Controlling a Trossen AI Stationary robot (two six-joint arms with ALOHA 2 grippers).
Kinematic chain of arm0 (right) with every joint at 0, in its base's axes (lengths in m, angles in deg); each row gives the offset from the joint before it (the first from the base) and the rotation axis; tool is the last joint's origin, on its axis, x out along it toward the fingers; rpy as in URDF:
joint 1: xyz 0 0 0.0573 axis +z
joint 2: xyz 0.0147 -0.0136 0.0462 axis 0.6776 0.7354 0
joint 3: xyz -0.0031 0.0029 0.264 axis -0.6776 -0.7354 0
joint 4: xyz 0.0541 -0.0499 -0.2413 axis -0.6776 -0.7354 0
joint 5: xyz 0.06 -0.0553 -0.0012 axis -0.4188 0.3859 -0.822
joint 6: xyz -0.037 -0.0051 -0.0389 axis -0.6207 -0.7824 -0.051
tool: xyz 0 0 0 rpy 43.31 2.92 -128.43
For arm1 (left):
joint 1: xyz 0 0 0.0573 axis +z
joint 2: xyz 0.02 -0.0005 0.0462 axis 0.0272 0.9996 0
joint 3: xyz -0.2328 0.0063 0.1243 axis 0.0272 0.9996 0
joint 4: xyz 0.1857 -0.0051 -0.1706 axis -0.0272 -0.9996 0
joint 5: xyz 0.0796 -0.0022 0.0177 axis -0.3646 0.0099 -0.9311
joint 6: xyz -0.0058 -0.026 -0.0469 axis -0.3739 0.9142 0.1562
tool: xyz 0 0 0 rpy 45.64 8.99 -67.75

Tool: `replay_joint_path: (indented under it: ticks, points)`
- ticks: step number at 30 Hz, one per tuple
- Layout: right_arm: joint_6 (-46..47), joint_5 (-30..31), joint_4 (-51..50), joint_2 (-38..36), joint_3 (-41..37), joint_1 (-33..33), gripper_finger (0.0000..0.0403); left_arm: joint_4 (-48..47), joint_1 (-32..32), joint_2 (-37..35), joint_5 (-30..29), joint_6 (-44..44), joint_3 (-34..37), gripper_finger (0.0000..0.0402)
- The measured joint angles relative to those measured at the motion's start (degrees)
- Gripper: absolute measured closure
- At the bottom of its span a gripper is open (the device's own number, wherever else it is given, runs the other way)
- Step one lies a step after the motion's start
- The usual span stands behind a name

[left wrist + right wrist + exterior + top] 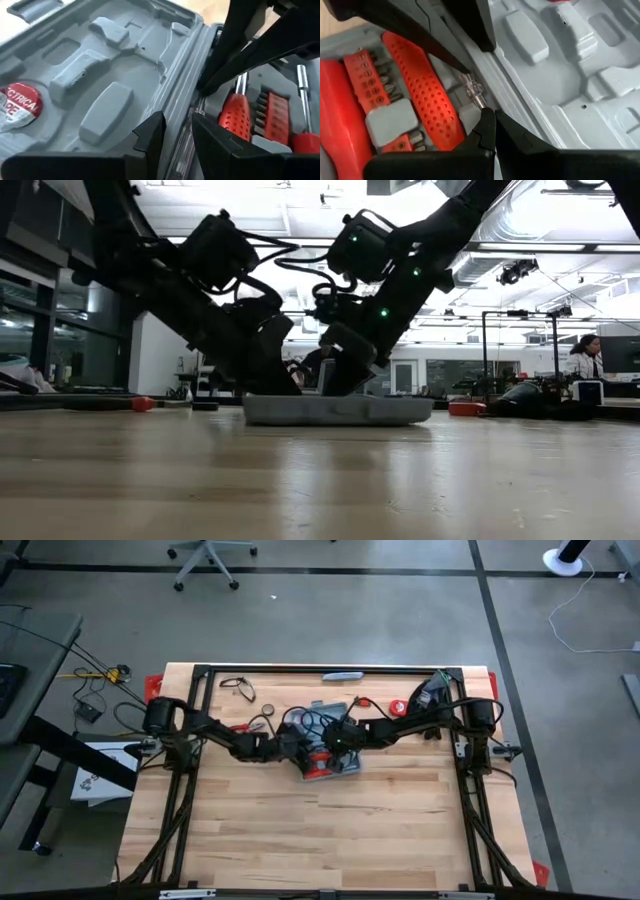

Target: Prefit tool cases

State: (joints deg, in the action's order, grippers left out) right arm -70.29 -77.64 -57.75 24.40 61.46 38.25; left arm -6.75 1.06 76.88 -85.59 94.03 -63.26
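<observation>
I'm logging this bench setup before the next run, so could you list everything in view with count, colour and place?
Tool case: one, grey, open flat at table centre, both arms over it.
Red-handled tools: several, red, seated in the case's moulded half.
Tape roll: one, red and white label, in the other half.
Slim bar: one, grey-blue, far table edge.
Glasses: one pair, black, far left of the table.
Table: one, light wood.
Office chair: one, grey, on the floor beyond.
Person: one, seated in the background.
Left gripper: fingers part open at the case hinge.
Right gripper: fingers shut, at the hinge.
</observation>
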Motion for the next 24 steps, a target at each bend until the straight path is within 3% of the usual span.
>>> replay_joint_path:
  ticks: [4, 17, 24]
  points:
    - [-0.1, 0.2, 0.53, 0.05, 0.02, 0.02, 0.0403, -0.08, -1.07, -0.75, -1.94, -1.02, 0.23, 0.0303]
    - [-0.93, 8.78, -0.2, -3.11, -0.15, 2.57, 0.0403, -1.25, -1.54, -4.98, -1.73, -8.11, 0.59, 0.0303]
    - [-1.67, 9.12, -0.94, -6.03, -0.14, 3.9, 0.0403, -0.33, -1.64, -8.09, -0.31, -8.06, 0.55, 0.0303]
